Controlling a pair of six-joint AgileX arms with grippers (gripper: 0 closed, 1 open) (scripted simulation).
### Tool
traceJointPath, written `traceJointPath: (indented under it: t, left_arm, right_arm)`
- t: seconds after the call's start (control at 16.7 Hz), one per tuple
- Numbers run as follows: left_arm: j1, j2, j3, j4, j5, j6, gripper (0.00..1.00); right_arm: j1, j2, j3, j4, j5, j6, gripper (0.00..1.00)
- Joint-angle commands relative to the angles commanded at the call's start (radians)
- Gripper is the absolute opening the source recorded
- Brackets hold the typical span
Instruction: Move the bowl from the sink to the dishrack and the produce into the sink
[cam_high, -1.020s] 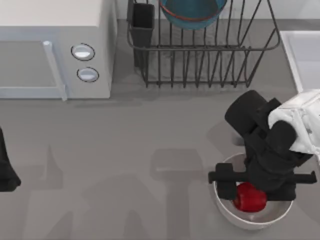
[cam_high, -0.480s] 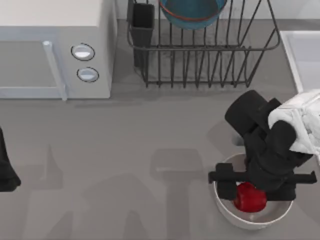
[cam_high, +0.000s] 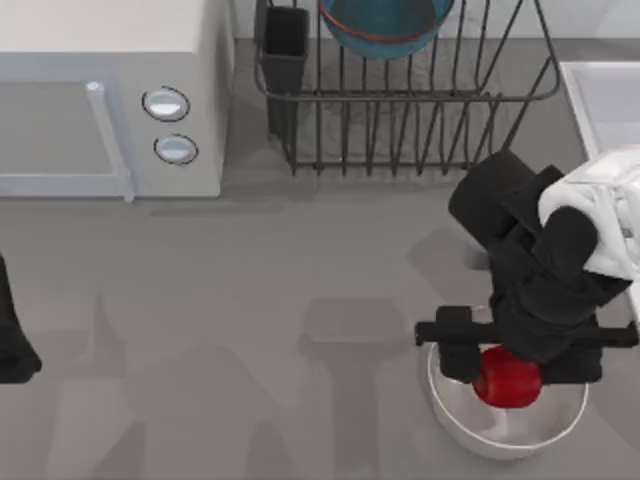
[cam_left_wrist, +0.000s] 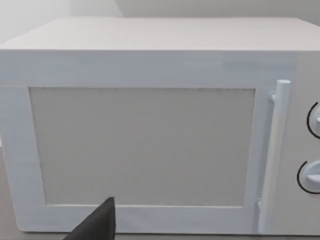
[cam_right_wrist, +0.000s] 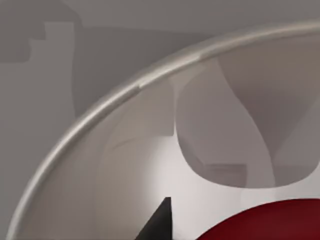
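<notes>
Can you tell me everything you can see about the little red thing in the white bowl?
The red pepper is small, glossy, blocky and rounded, like a bell pepper. It sits over the white bowl near the table's front right, and the right gripper is straight above it, hiding its top. The right wrist view shows a dark red curve of it against the bowl's pale inside. The fingers hold it.

bowl (cam_high: 385, 25) in dishrack (cam_high: 410, 105), microwave (cam_high: 110, 95) left
</notes>
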Motion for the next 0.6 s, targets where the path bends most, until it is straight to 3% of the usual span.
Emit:
traceJointPath:
  t: [0.3,0.6]
  left_arm:
    - [0.000,0.000,0.000,0.000,0.000,0.000,1.00]
    - [0.000,0.000,0.000,0.000,0.000,0.000,1.00]
  right_arm:
    - [-0.003,-0.080,0.145,-0.243,-0.002,-0.004,0.00]
    - [-0.006,-0.108,0.183,-0.294,0.000,-0.007,0.00]
